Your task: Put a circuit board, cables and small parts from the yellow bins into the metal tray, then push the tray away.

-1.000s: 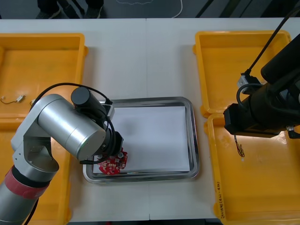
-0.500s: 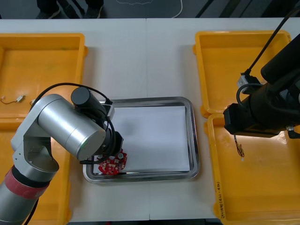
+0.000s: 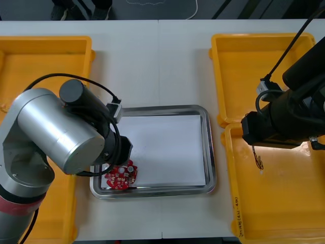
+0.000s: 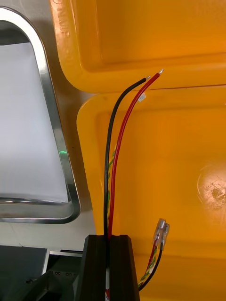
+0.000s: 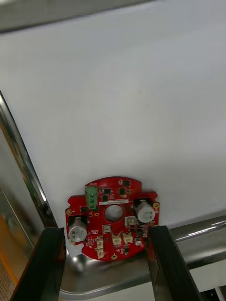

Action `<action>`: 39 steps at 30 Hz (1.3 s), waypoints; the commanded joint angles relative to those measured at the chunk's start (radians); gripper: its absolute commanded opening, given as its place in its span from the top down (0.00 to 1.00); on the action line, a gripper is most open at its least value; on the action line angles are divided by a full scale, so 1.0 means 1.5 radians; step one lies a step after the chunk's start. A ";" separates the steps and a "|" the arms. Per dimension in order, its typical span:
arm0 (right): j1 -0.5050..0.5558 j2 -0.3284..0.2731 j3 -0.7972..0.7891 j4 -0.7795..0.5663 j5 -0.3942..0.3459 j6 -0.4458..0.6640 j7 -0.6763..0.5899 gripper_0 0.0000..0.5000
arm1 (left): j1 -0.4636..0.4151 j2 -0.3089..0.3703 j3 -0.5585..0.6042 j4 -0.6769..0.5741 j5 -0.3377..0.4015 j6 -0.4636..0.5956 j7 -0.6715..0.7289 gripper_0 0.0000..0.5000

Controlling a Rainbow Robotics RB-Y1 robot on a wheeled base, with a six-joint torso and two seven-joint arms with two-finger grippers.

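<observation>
- tray [image 3: 210,152]: polished metal rim, mirror-bright; inside white, matt, paper-like.
- bins [image 3: 244,61]: yellow plastic, smooth, soft sheen.
- circuit board [image 3: 122,175]: red, dull face; small cans on it with shiny metal tops.
- cables [image 4: 117,141]: smooth red and black plastic sleeves, bare metal tips.
- left tool [image 5: 106,229]: fingers [image 5: 47,268] black, matt, plastic-looking.
- left arm [image 3: 51,132]: satin silver shell, metal-looking.
- counter [image 3: 152,61]: pale, matt, smooth.

Seen from above, my left arm [image 3: 56,132] covers my left gripper [image 5: 106,230], the far left corner of the metal tray [image 3: 210,152] and part of the circuit board [image 3: 122,175], while the black and red cables [image 4: 118,153] vanish between the fingers of my right gripper [image 4: 109,240].
</observation>
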State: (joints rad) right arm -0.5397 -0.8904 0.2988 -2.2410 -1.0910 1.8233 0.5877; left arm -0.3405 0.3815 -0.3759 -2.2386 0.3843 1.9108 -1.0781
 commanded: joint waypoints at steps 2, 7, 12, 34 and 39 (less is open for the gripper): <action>-0.021 -0.007 0.007 -0.004 -0.010 -0.017 -0.027 1.00 | -0.027 0.024 0.073 -0.100 0.033 0.006 -0.059 0.00; -0.029 -0.006 0.007 -0.007 -0.019 -0.015 -0.014 1.00 | -0.055 0.063 0.105 -0.122 0.068 0.006 -0.058 0.00; -0.041 -0.005 0.011 -0.007 -0.036 -0.017 0.000 1.00 | -0.080 0.107 0.141 -0.119 0.118 0.006 -0.051 0.00; -0.180 0.051 0.153 0.071 -0.035 -0.070 0.148 1.00 | -0.169 0.218 0.317 0.046 0.234 0.006 -0.078 0.00; -0.203 0.082 0.153 0.077 -0.044 -0.061 0.215 1.00 | -0.203 0.251 0.328 0.119 0.247 0.006 -0.085 0.00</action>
State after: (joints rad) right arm -0.7829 -0.8066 0.5275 -2.1236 -1.1421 1.7276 0.8119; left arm -0.5698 0.6906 0.0805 -2.1081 0.7348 1.9139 -1.0948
